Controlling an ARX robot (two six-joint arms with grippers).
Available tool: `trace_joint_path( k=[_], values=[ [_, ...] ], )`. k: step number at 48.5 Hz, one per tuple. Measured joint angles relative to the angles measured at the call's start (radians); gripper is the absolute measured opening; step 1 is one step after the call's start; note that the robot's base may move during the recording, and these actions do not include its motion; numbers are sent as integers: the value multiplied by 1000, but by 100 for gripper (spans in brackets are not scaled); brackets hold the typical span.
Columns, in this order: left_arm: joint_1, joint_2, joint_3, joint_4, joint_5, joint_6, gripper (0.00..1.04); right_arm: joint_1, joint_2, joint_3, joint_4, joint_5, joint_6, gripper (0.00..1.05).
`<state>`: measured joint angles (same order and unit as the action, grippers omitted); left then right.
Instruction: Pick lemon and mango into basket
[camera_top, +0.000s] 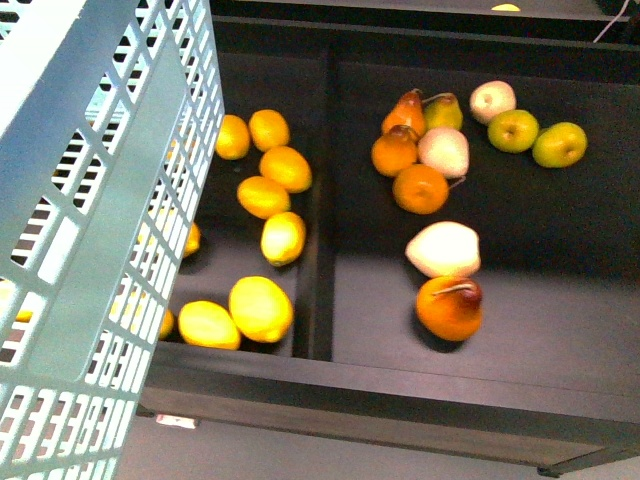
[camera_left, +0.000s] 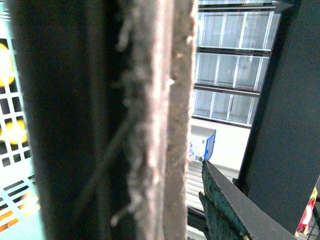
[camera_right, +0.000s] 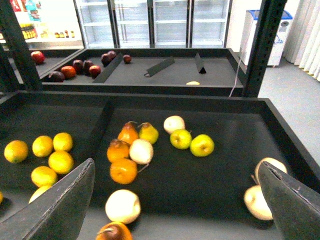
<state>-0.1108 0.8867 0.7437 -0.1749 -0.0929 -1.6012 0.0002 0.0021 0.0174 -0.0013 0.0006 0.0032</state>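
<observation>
The aqua-blue slotted basket (camera_top: 95, 230) hangs tilted at the left of the front view, in front of the shelf's left compartment. My left gripper (camera_left: 192, 200) is shut on its brown handle with frayed white ties (camera_left: 160, 120); one green finger pad (camera_left: 225, 210) shows beside the handle. Several small orange-yellow lemons (camera_top: 263, 197) lie in the left compartment, also in the right wrist view (camera_right: 61, 161). Nearer the front edge lie bigger yellow fruits, the longest looking like a mango (camera_top: 208, 325). My right gripper (camera_right: 175, 210) is open above the right compartment, holding nothing. Neither arm shows in the front view.
A black divider (camera_top: 320, 200) splits the shelf. The right compartment holds oranges (camera_top: 420, 188), orange pears (camera_top: 449, 307), pale fruits (camera_top: 444, 249) and green apples (camera_top: 559, 144). Two pale fruits (camera_right: 257, 200) lie near my right finger. A further shelf with dark red fruit (camera_right: 68, 71) stands behind.
</observation>
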Motion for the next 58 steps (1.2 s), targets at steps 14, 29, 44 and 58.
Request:
trace_joint_path(
  k=[14,29,44,58],
  values=[
    [0,1,0,0,0,0,30,0,0,0,0,0,0,96],
    [0,1,0,-1,0,0,30,0,0,0,0,0,-1,96],
    [0,0,0,-1,1,1,30,0,1,0,0,0,0,96],
    [0,0,0,-1,1,0,30,0,0,0,0,0,0,96]
  ],
)
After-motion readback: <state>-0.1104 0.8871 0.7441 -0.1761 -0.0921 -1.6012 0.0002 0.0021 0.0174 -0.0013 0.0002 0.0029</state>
